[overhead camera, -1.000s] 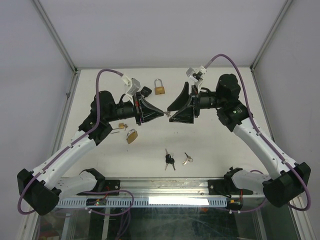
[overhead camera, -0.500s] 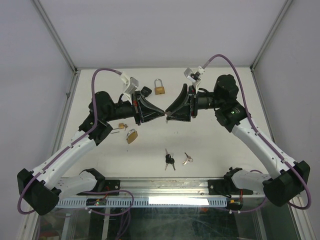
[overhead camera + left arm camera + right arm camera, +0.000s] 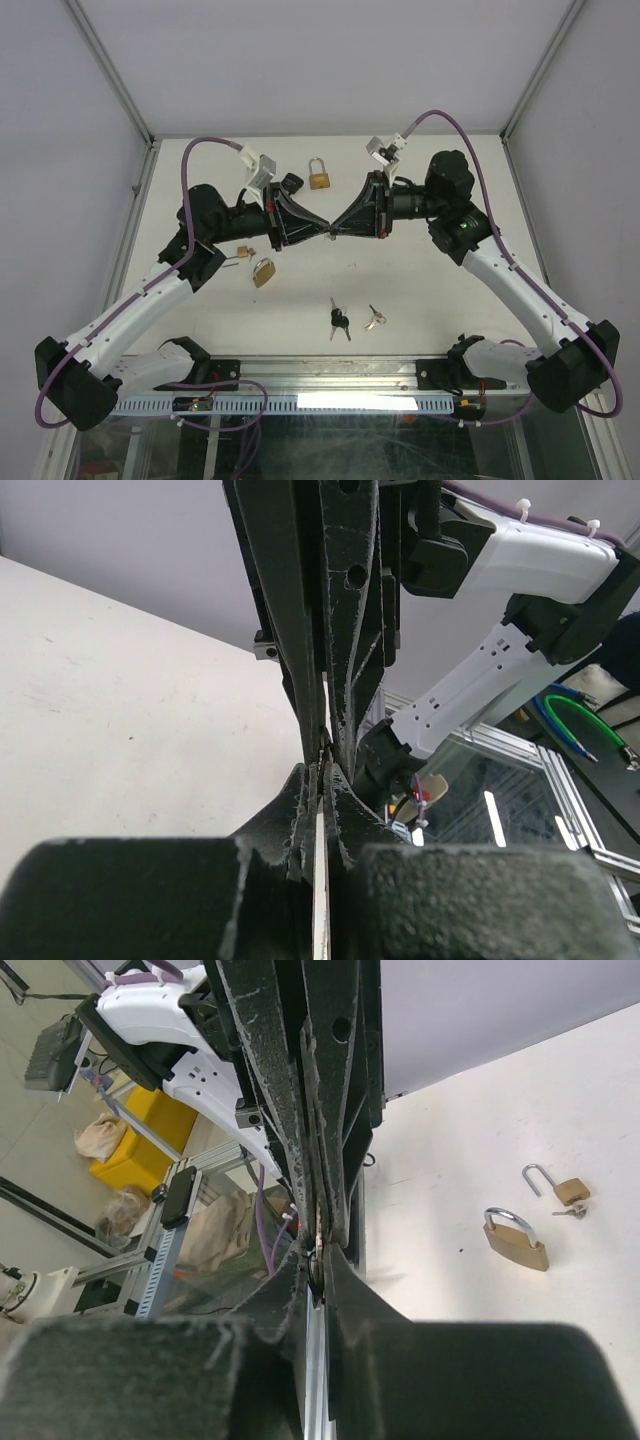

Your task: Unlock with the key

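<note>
My left gripper (image 3: 326,229) and right gripper (image 3: 340,228) meet tip to tip above the middle of the table. A small silver key (image 3: 333,229) is pinched where the tips meet; the left jaws are shut on it and the right jaws have closed on its other end. In the left wrist view my left gripper (image 3: 325,770) is shut, with the right fingers (image 3: 345,600) just beyond. In the right wrist view my right gripper (image 3: 320,1252) is closed around a sliver of the key (image 3: 319,1228). A closed brass padlock (image 3: 264,271) lies below the left gripper.
Another brass padlock (image 3: 319,178) lies at the back. A small open padlock (image 3: 243,253) sits by the left arm. Black-headed keys (image 3: 339,319) and a silver key bunch (image 3: 375,318) lie near the front. Walls enclose the table on three sides.
The right gripper's jaws went from wide open to closed on the key at the left gripper's tip. The right wrist shifted slightly left; the left arm stayed put.
</note>
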Motion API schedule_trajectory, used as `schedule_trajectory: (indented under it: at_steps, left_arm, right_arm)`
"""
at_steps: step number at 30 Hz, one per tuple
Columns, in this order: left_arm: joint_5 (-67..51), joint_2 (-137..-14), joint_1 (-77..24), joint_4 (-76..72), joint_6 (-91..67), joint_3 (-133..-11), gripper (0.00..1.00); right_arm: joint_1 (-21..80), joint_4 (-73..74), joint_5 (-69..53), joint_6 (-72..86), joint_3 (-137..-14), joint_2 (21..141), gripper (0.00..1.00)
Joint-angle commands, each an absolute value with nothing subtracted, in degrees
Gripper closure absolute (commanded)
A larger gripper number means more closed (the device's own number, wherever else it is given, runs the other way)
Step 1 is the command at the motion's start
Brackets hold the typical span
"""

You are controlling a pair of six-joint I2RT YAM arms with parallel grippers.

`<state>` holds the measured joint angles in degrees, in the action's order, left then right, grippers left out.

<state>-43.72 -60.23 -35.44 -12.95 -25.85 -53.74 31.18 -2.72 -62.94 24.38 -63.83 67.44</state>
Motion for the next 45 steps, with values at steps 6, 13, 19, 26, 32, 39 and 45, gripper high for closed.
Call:
schedule_trajectory:
  at_steps: [6, 13, 19, 26, 32, 39, 45]
  left_arm:
    - [-42.8, -58.1, -35.5, -15.8, -27.3, -53.0, 1.0]
    - [-42.5, -57.3, -33.8, -16.7, -29.1, -50.6, 0.21]
    - [-41.8, -55.2, -28.6, -3.1, -12.1, -51.3, 0.01]
    - [-15.1, -61.1, -28.4, 29.6, 24.9, -56.0, 0.01]
    - [-9.6, -66.9, -28.7, 35.2, 29.7, -54.0, 0.01]
    - [-1.4, -75.4, -28.7, 31.3, 29.9, -54.0, 0.01]
    - [-5.6, -77.3, -30.5, 32.9, 28.7, -49.9, 0.01]
  right_arm:
    - [31.5, -3.2, -62.1, 23.3, -65.9, 66.7, 1.0]
    - [31.5, 16.4, -60.1, 11.7, -73.0, 67.5, 1.0]
    - [31.3, 26.8, -55.3, 4.2, -74.5, 66.2, 1.0]
    - [31.2, 30.9, -50.3, 0.7, -73.5, 65.8, 1.0]
    - [31.2, 28.3, -50.5, 1.7, -70.6, 65.7, 1.0]
    - [31.2, 27.8, -51.3, 2.1, -69.6, 65.8, 1.0]
    - [31.2, 27.2, -50.7, 2.2, -68.9, 65.3, 1.0]
